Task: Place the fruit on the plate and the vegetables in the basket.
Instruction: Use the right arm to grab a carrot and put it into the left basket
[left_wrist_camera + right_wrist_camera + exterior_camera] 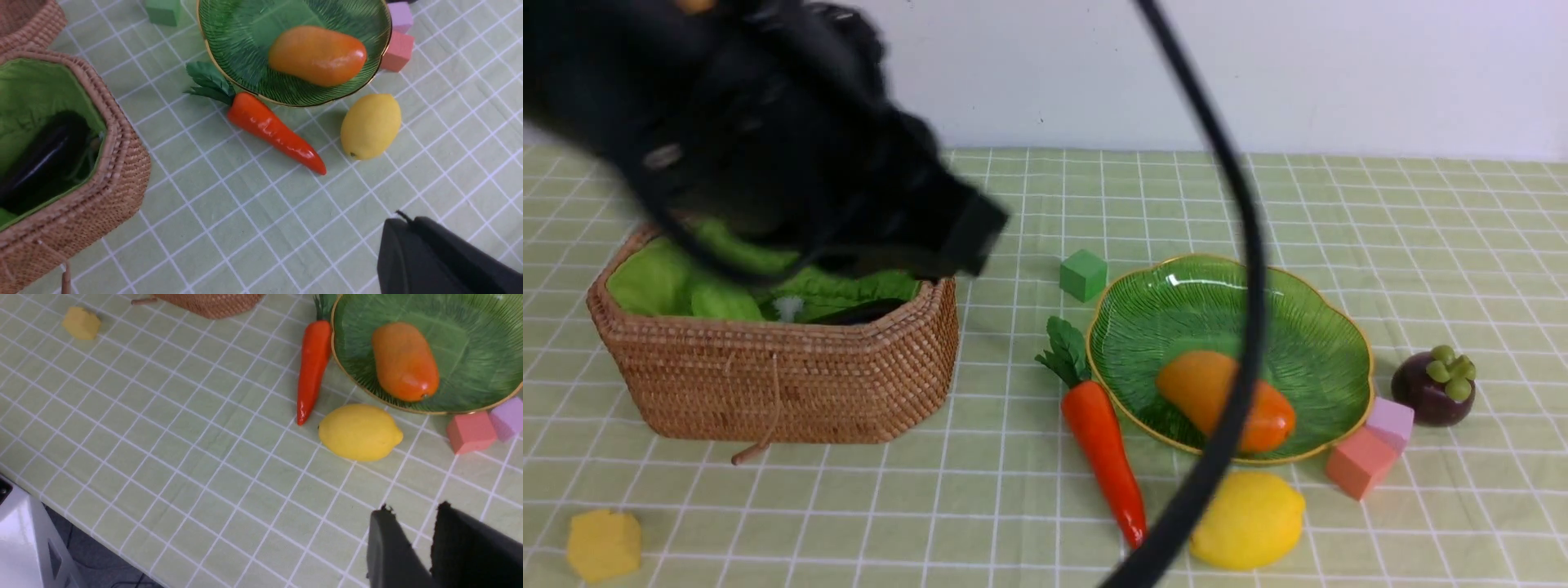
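Observation:
The wicker basket (768, 384) stands at the left with the dark purple eggplant (45, 159) lying in its green lining. My left arm (792, 147) is a black blur above the basket. My left gripper (402, 220) is shut and empty, above bare cloth. The mango (1196, 384) lies in the green plate (1307, 327). The carrot (1103, 441) lies against the plate's left rim. The lemon (1250, 518) sits in front of the plate and the mangosteen (1433, 388) to its right. My right gripper (412, 510) hangs open and empty, near the lemon (359, 432).
A green cube (1083, 275) sits behind the carrot. A pink cube (1357, 461) and a purple cube (1392, 420) touch the plate's front right rim. A yellow cube (603, 543) lies at the front left. A black cable (1245, 327) crosses in front of the plate.

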`<control>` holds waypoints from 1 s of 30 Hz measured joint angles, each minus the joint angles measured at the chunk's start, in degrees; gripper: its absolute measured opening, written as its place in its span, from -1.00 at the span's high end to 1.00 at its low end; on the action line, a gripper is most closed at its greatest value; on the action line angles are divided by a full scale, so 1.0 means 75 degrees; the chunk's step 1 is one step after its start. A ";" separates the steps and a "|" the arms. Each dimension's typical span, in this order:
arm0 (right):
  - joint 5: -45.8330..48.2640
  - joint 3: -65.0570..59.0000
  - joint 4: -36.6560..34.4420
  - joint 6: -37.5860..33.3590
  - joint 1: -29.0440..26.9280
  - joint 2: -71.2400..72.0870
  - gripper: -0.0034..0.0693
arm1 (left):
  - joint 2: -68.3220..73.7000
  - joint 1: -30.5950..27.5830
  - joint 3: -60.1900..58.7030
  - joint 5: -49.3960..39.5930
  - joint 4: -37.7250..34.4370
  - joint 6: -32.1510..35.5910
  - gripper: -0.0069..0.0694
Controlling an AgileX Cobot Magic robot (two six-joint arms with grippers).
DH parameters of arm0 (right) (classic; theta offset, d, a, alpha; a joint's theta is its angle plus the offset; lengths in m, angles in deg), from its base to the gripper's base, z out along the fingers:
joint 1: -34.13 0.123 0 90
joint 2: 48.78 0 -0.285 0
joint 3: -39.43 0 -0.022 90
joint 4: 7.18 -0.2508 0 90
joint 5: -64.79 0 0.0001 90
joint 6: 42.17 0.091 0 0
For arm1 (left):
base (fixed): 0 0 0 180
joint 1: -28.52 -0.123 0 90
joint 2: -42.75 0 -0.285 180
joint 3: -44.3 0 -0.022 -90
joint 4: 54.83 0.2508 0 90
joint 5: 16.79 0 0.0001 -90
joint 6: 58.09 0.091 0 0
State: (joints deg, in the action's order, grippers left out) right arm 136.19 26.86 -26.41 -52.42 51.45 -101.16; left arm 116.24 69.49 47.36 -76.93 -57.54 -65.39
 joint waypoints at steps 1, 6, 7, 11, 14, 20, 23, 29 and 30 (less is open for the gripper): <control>-0.0037 0.0000 -0.0073 0.0025 0.0000 -0.0276 0.45 | -0.0526 0.0000 -0.0580 0.0343 -0.0008 0.0000 0.85; -0.0504 0.0000 -0.0755 0.0080 0.0000 -0.1678 0.76 | -0.2778 0.0000 -0.3173 0.2012 -0.0026 -0.0021 0.85; -0.0595 0.0000 -0.0899 0.0061 0.0000 -0.1897 0.82 | -0.3093 0.0000 -0.3406 0.2251 -0.0026 -0.0023 0.85; -0.1033 0.0000 -0.1483 0.0061 0.0262 -0.2871 0.90 | -0.4374 0.0000 -0.4403 0.2848 -0.0026 -0.0074 0.85; -0.1408 0.0000 -0.1432 0.0348 0.0971 -0.3514 0.90 | -0.4929 0.0000 -0.4615 0.2878 -0.0018 -0.0283 0.85; -0.1707 0.0578 -0.0164 0.1290 0.2527 -0.4764 0.90 | -0.5196 0.0000 -0.4648 0.2937 -0.0013 -0.0458 0.85; -0.1713 0.1107 0.0527 0.1764 0.3058 -0.5213 0.89 | -0.5196 0.0000 -0.4662 0.2936 -0.0013 -0.0458 0.85; -0.1647 0.1840 0.1206 0.2178 0.3268 -0.5750 0.87 | -0.5196 0.0000 -0.4672 0.2902 -0.0013 -0.0458 0.85; -0.1639 0.1855 0.1294 0.2185 0.3268 -0.5924 0.85 | -0.5196 0.0000 -0.4672 0.2902 -0.0013 -0.0458 0.85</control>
State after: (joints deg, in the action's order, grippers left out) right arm 123.90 40.77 -16.71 -36.03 75.96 -145.59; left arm 77.28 69.49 12.32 -55.17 -57.64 -68.83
